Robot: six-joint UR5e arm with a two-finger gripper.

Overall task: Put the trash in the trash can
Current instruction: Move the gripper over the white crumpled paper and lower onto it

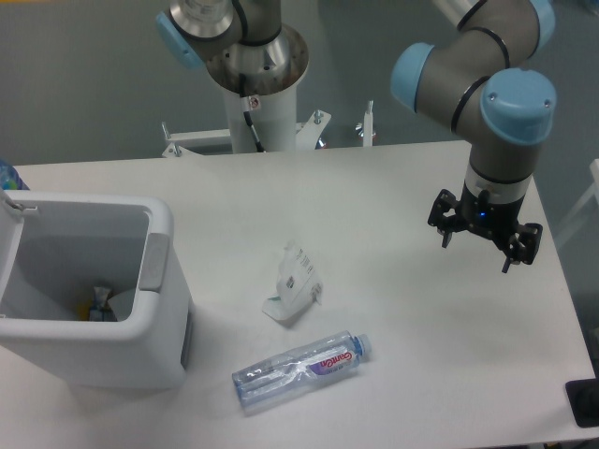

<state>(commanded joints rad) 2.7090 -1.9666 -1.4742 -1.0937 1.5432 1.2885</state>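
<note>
A small crumpled white paper wrapper (295, 282) with dark print lies on the white table near the middle. A crushed clear plastic bottle (299, 368) with a blue cap and purple-red label lies just in front of it. The large white trash can (140, 337) with a grey side panel stands at the left, with some items inside. My gripper (485, 245) hangs above the table at the right, well apart from both trash items. It points down with its fingers spread and holds nothing.
The robot's base column (257, 89) stands behind the table's far edge. A dark object (584, 402) sits at the table's front right corner. A blue-topped item (7, 176) peeks in at the far left behind the bin.
</note>
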